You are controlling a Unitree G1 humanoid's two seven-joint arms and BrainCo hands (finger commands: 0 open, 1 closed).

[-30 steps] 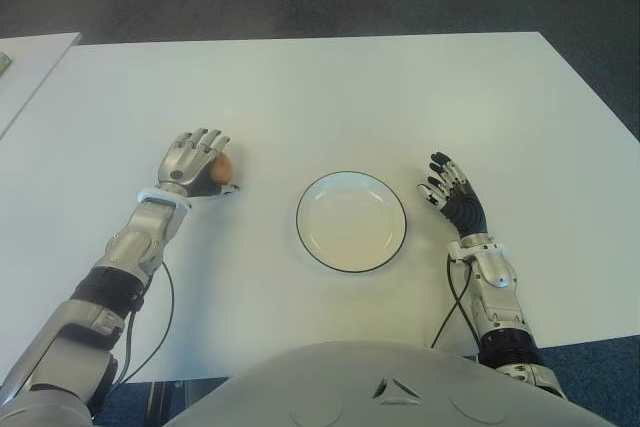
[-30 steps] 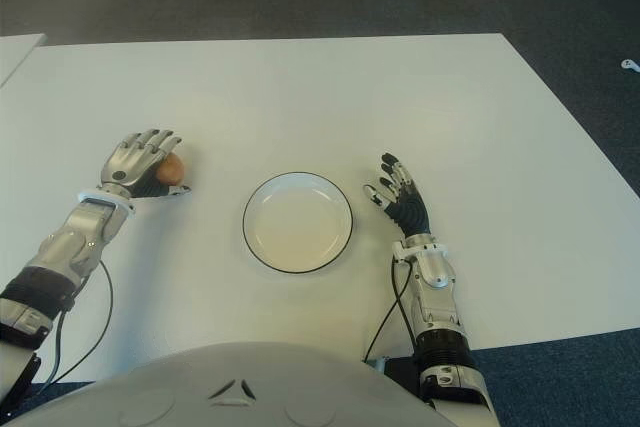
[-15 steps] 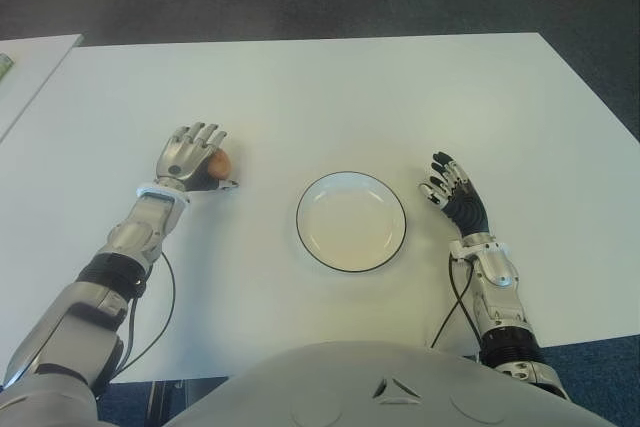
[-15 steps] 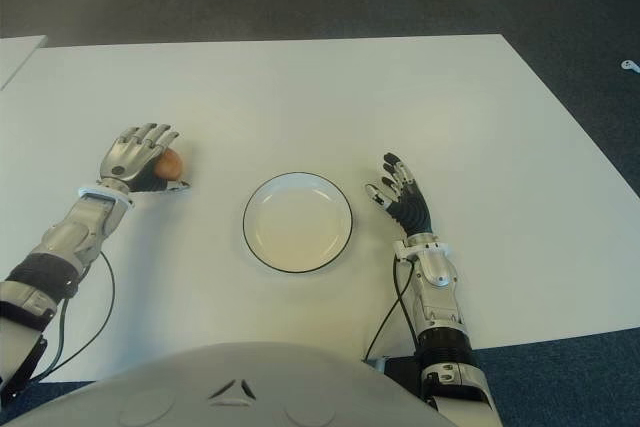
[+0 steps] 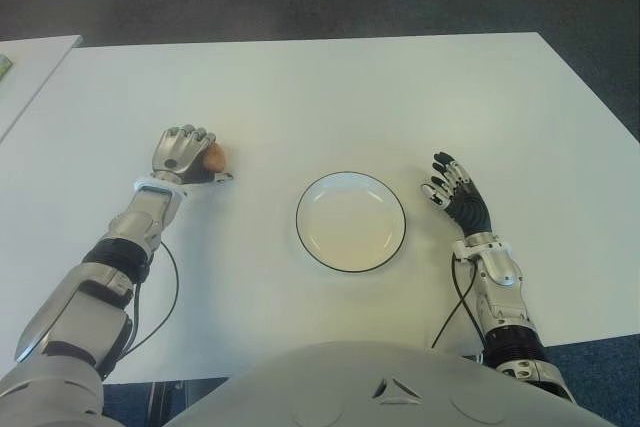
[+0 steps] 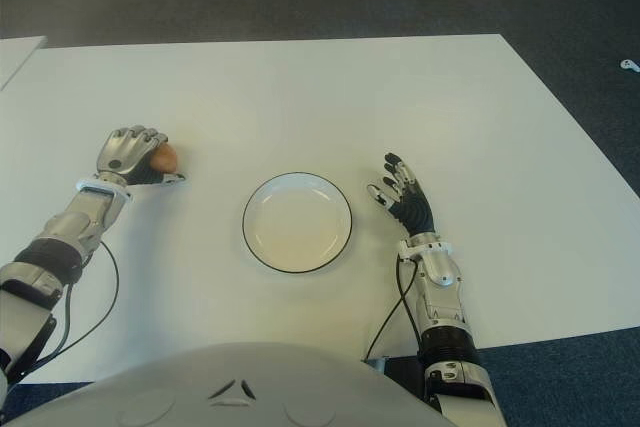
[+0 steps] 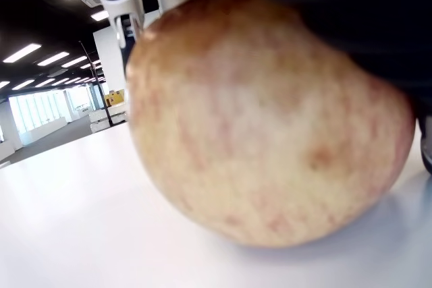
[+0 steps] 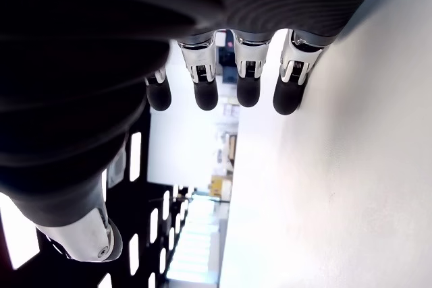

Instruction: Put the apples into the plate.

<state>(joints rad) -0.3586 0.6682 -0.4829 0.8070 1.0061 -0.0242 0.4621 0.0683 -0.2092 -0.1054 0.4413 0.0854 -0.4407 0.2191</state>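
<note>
Apple [image 5: 213,156] in left hand [image 5: 180,154].

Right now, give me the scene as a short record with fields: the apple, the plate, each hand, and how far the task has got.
apple: on the table, left of the plate, enclosed by the left hand
plate: white with a dark rim, nothing in it, at table centre
left hand: fingers curled over the apple
right hand: just right of the plate, fingers spread, holding nothing
table: white
progress: apple gripped but not yet lifted or moved to the plate
</note>
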